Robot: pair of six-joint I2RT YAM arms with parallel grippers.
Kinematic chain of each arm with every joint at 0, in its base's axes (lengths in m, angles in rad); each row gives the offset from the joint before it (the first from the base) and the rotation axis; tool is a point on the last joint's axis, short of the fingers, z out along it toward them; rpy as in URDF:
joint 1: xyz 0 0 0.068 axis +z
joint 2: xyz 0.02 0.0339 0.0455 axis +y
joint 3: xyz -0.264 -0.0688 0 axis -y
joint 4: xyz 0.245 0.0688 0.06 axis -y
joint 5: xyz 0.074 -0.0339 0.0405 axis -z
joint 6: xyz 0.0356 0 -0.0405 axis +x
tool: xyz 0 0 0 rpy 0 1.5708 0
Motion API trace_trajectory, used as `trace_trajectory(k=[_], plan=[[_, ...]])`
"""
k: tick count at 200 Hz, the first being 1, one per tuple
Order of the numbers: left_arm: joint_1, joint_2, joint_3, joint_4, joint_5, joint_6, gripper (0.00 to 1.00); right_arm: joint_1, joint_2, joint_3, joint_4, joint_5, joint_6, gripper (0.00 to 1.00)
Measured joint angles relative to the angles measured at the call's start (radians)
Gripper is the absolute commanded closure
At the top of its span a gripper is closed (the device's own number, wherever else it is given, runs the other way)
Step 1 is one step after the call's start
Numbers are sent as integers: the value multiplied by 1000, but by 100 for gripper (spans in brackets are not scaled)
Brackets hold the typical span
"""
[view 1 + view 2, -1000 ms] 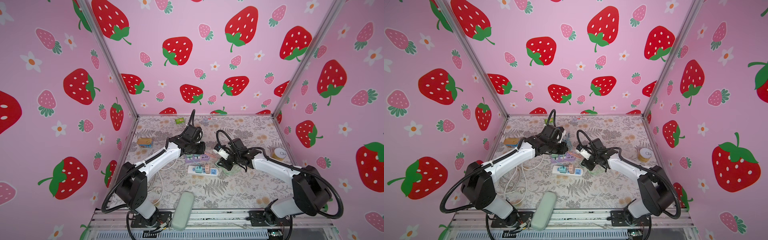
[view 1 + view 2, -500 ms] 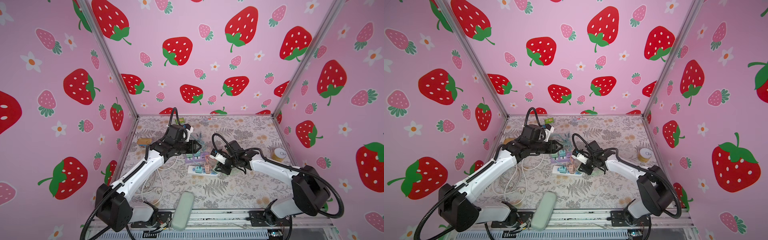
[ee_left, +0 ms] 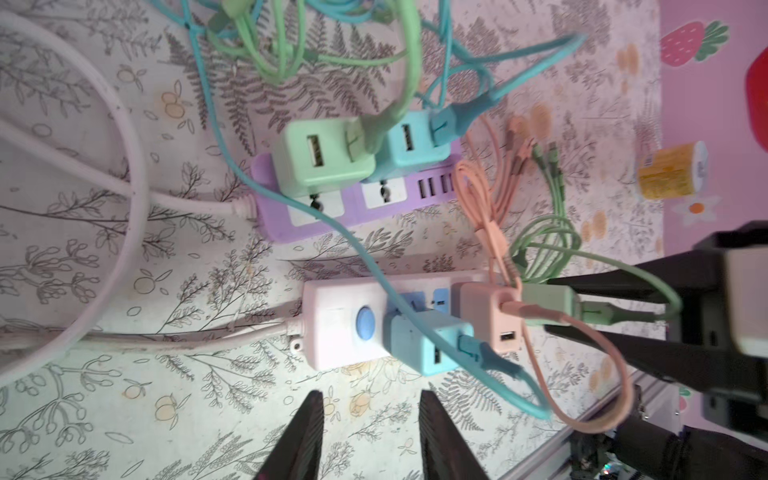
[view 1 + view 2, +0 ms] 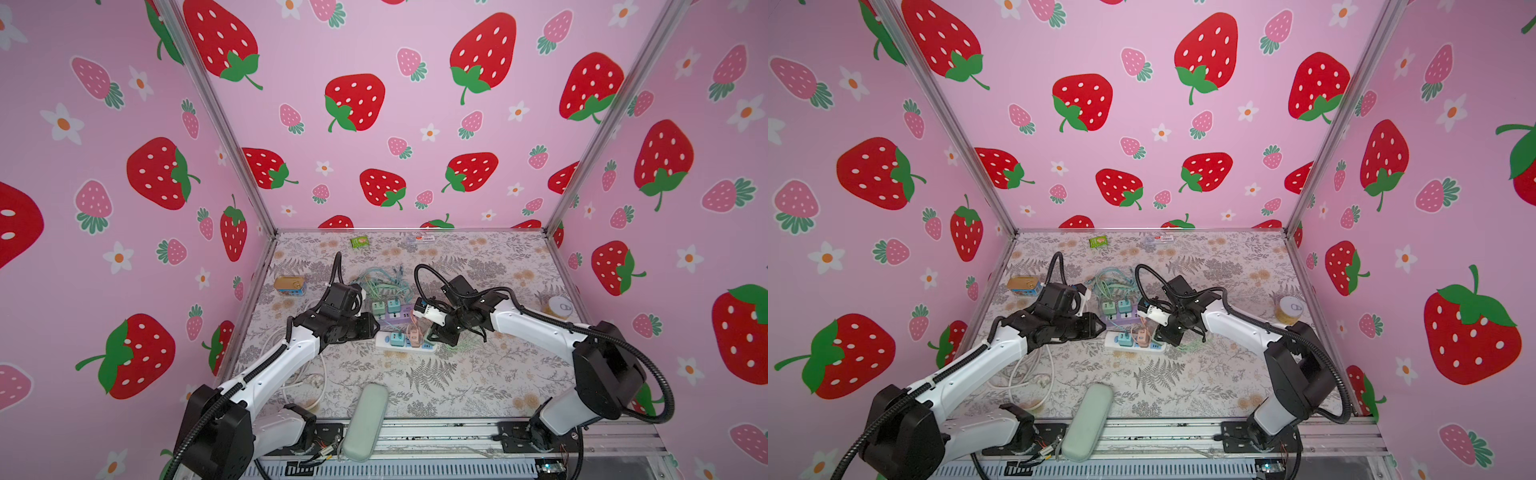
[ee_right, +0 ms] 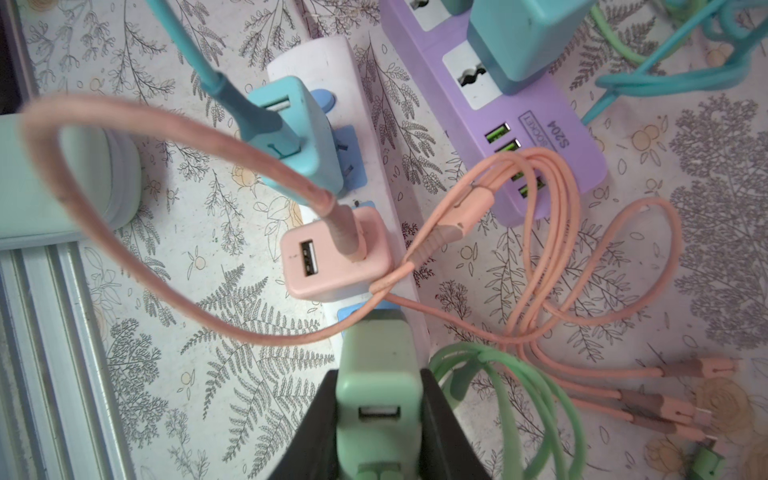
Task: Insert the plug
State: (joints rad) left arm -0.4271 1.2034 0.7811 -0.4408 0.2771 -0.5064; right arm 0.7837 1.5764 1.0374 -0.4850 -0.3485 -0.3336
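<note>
The right fingers [image 5: 444,436] are clamped on both sides of the green plug [image 5: 376,374]. It stands over the white power strip [image 3: 336,328], at the end away from the blue switch [image 3: 365,322] and just beside the pink charger [image 5: 332,266] plugged into that strip. Whether its prongs are in, I cannot tell. The left fingers [image 3: 307,436] hang apart and empty above the table [image 4: 478,374], near the strip's long side by the blue charger [image 3: 424,340].
</note>
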Motion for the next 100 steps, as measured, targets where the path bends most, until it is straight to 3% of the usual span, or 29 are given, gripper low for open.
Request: trace_trajectory(k=[100], plan=[[0, 194, -53, 177, 19, -25, 65, 29, 6, 7, -16, 11, -79, 77]])
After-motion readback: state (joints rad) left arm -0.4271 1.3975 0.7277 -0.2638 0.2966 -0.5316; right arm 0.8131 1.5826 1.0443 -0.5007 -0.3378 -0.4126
